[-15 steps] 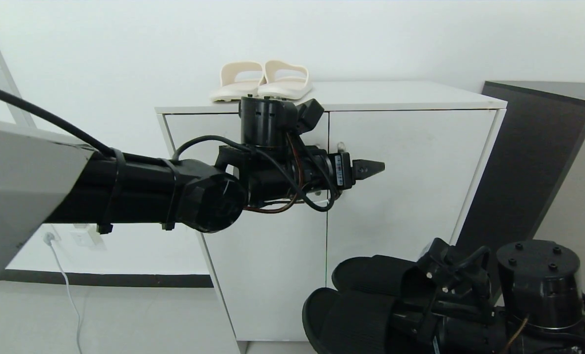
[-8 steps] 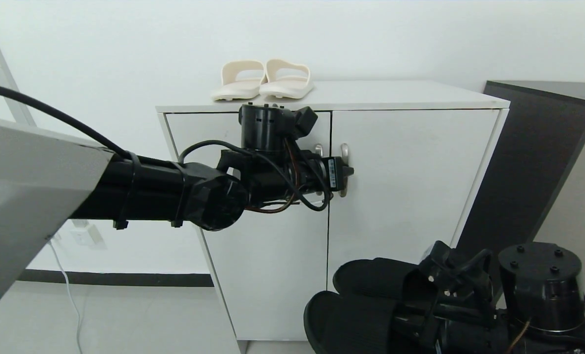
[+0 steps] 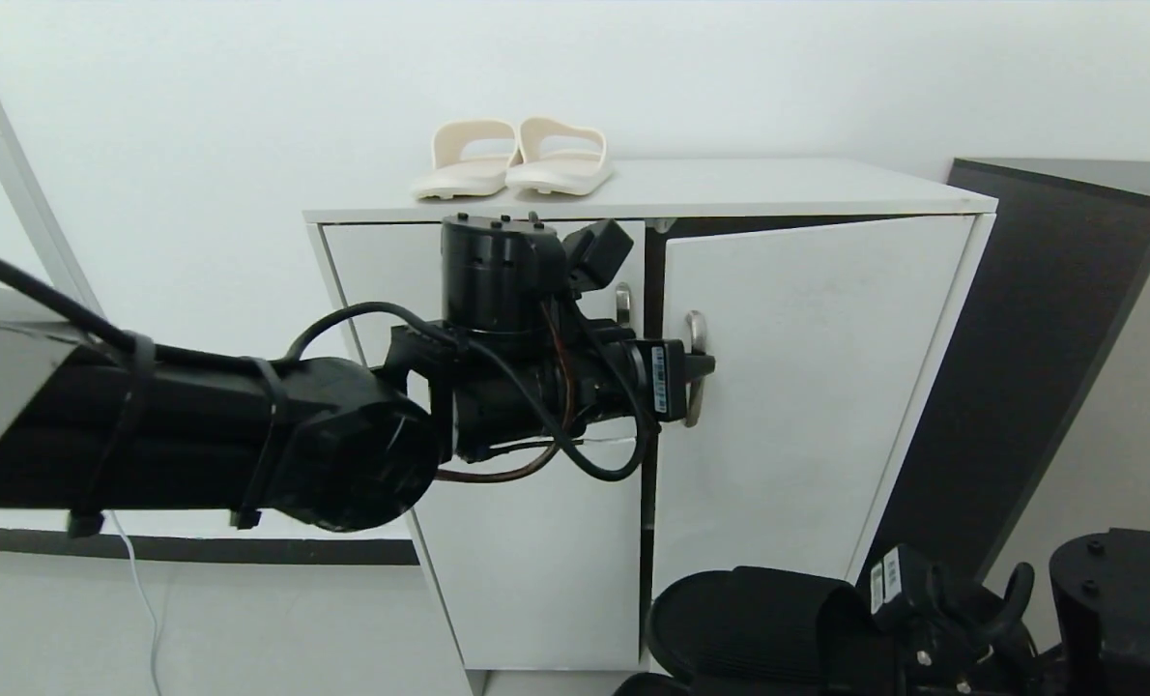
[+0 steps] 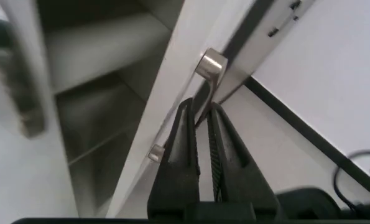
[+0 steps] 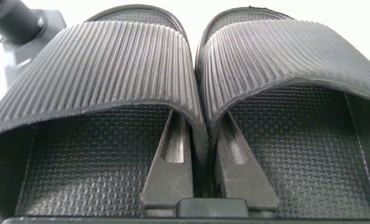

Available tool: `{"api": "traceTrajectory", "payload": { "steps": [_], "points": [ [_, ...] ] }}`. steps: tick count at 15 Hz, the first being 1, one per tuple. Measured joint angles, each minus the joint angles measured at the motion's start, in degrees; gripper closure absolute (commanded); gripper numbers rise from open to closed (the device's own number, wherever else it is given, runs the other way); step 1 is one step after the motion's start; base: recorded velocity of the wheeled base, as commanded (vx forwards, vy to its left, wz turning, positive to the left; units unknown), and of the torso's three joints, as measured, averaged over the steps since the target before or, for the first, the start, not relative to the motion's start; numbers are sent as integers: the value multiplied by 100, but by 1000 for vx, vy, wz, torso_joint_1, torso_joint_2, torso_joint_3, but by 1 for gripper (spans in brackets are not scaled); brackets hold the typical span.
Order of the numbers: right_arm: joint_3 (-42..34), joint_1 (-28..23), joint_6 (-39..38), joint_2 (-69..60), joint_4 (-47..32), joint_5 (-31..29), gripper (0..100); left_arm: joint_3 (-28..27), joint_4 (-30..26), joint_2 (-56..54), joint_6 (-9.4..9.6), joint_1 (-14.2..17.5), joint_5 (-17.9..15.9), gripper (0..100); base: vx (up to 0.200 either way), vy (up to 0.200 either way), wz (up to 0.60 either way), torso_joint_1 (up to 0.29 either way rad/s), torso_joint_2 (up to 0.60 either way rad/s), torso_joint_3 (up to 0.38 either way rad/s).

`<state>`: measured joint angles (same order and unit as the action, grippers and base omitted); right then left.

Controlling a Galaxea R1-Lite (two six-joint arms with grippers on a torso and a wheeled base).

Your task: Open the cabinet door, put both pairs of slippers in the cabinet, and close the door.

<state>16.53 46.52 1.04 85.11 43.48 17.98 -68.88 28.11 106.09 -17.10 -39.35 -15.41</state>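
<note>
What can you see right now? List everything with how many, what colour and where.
cabinet: one, white, against the wall; right door ajar, left door shut
right door handle: one, silver, by the centre seam
left door handle: one, silver, beside it
cream slippers: one pair, cream, on the cabinet top
black slippers: one pair, black, low before the cabinet
dark unit: one, dark grey, right of the cabinet
cable: one, white, left wall
left gripper: black, closed on right door handle
right gripper: black, clamping black slippers

black slippers (image 3: 739, 619) cropped (lower edge), soles hidden
</note>
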Motion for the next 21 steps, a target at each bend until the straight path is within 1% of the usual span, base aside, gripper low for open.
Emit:
{"api": "traceTrajectory", "payload": {
  "steps": [4,6,8,10,11,12,13,14,15,17,18,20,21],
  "points": [
    [-155,152,18,-77,9,-4,100,852,352,-668,-5,-128,35,100,0,0,0,0,0,0],
    [-162,172,16,-85,9,-15,100,1226,374,-962,-9,-33,15,100,0,0,0,0,0,0],
    [-162,190,22,-89,9,-37,100,1329,379,-1062,-27,83,2,100,0,0,0,0,0,0],
    [-165,199,41,-89,1,-46,100,1276,467,-955,-44,167,-27,100,0,0,0,0,0,0],
    [-165,205,52,-83,1,-46,100,1220,675,-825,-150,223,-51,100,0,0,0,0,0,0],
    [-165,210,57,-74,0,-46,100,1147,1095,-645,-449,269,-115,100,0,0,0,0,0,0],
    [-162,218,57,-66,-13,-46,100,1064,1403,-478,-653,291,-163,100,0,0,0,0,0,0],
    [-160,235,57,-61,-18,-48,100,945,1592,-273,-756,297,-200,100,0,0,0,0,0,0],
    [-160,249,60,-57,-27,-50,100,807,1671,-78,-796,311,-216,100,0,0,0,0,0,0],
    [-165,276,60,-57,-27,-50,100,581,1820,256,-798,313,-224,100,0,0,0,0,0,0],
    [-171,315,60,-59,-27,-52,100,513,1918,385,-796,306,-224,100,0,0,0,0,0,0],
    [-176,425,60,-72,-27,-50,100,474,1937,536,-798,286,-210,100,0,0,0,0,0,0],
    [-177,461,60,-69,-27,-50,100,466,1943,579,-800,294,-205,100,-200,0,0,2,2,2]
  ]
}}
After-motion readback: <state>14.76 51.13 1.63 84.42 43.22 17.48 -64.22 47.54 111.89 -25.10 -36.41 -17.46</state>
